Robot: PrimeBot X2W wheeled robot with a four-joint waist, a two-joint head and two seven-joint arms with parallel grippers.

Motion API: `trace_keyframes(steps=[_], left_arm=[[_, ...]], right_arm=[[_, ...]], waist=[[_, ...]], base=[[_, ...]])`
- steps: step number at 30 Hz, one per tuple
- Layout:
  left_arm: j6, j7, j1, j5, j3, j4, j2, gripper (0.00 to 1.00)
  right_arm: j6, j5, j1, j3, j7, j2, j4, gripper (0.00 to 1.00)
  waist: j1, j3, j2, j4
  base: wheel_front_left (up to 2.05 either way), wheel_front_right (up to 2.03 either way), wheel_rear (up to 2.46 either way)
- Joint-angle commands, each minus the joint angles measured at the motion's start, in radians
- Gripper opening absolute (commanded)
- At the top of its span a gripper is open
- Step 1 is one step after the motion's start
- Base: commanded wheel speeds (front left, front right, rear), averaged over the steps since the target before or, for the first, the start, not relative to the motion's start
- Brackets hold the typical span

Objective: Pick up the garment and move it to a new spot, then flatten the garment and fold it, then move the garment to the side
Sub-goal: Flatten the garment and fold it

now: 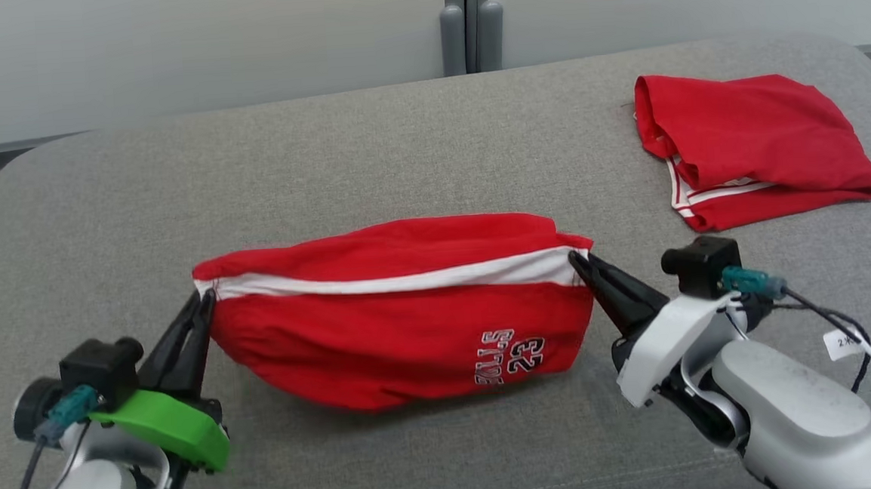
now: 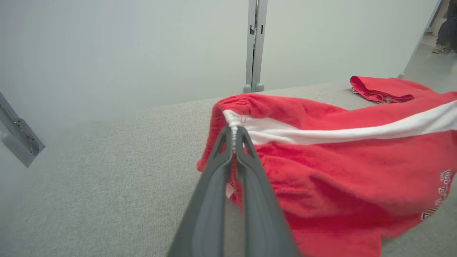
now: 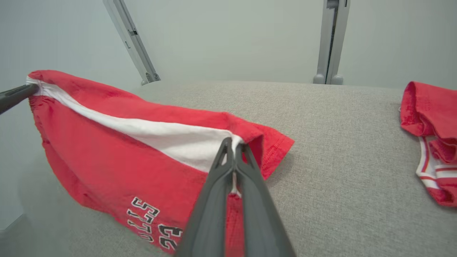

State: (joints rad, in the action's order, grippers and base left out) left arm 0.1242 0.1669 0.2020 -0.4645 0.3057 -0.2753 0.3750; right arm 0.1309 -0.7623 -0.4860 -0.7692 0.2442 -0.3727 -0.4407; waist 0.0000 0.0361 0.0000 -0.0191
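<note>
Left gripper, right gripper: jaws pinching shorts at white-band ends. Hold tension even, lower both ends together onto desk (clear of other red garment).

The left gripper rises from 6 o'clock, its fingers pressed together on the white-striped edge of the garment at centre. The red cloth spreads toward 3 o'clock and sags toward 5 over the grey cushion. A second garment lies at 2 o'clock.
</note>
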Motion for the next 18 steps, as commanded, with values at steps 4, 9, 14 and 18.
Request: trace_keyframes(steps=[4,9,14,18], left_arm=[[0.005,-0.056,0.133,-0.014,0.030,0.036,0.067,0.00],[0.006,-0.099,0.316,-0.074,0.095,0.039,0.124,0.00],[0.006,-0.127,0.536,-0.145,0.170,-0.001,0.173,0.00],[0.006,-0.137,0.673,-0.189,0.214,-0.036,0.191,0.00]], right_arm=[[0.000,-0.045,-0.123,-0.022,-0.011,0.002,-0.006,0.00],[0.000,-0.102,-0.289,-0.057,-0.022,0.006,-0.046,0.00],[0.000,-0.194,-0.479,-0.090,-0.044,0.021,-0.109,0.00],[0.000,-0.258,-0.596,-0.100,-0.060,0.040,-0.148,0.00]], waist=[[0.0000,0.073,0.0000,-0.016],[0.0000,0.158,0.0000,-0.025],[0.0000,0.242,0.0000,-0.033],[0.0000,0.292,0.0000,-0.033]], base=[[0.00,0.00,0.00],[0.00,0.00,0.00],[0.00,0.00,0.00],[0.00,0.00,0.00]])
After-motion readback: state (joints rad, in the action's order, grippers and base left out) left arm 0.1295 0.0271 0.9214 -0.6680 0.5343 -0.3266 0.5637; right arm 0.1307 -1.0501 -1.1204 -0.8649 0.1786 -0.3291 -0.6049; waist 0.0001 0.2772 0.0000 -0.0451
